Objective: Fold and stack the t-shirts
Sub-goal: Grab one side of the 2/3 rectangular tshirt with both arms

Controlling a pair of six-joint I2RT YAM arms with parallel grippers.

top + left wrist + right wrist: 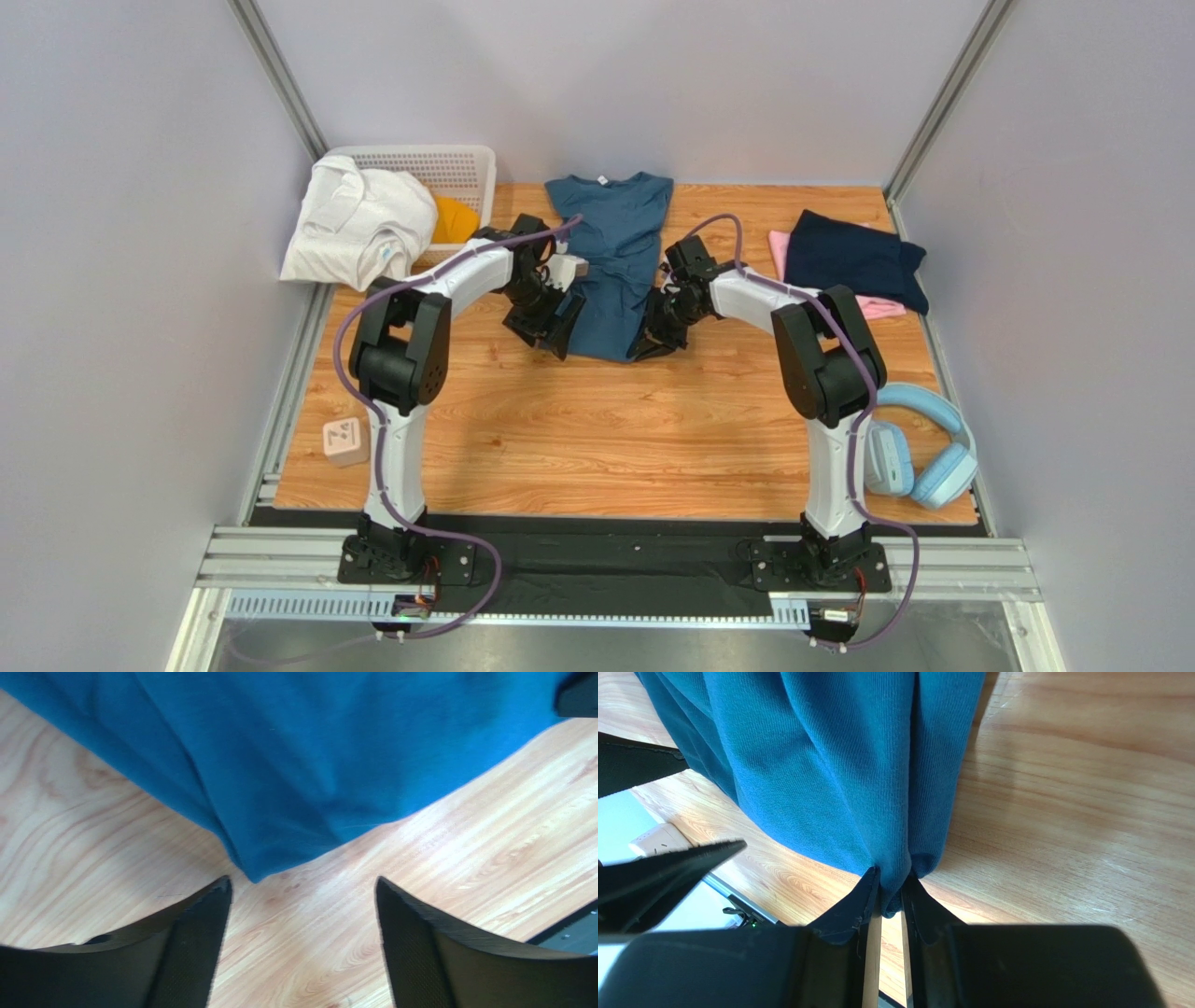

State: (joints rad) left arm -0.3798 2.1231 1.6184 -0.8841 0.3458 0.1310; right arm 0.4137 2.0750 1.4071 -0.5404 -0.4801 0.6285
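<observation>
The teal-blue t-shirt (612, 252) lies folded narrow lengthwise at the back middle of the table, collar away from me. My left gripper (561, 319) stands open at the shirt's near left corner. In the left wrist view its jaws (302, 882) are wide apart over bare wood, and the shirt's corner (256, 868) lies just ahead of them, untouched. My right gripper (657, 336) is at the near right corner. In the right wrist view it (892, 878) is shut on a bunched fold of the shirt's hem (836, 763). A folded navy t-shirt (852, 259) lies on a pink one (881, 307) at the back right.
A white garment (354, 221) and an orange one (453, 220) hang over a white lattice basket (456, 165) at the back left. Light-blue headphones (919, 448) lie near the right edge. A small wooden block (344, 440) sits at the near left.
</observation>
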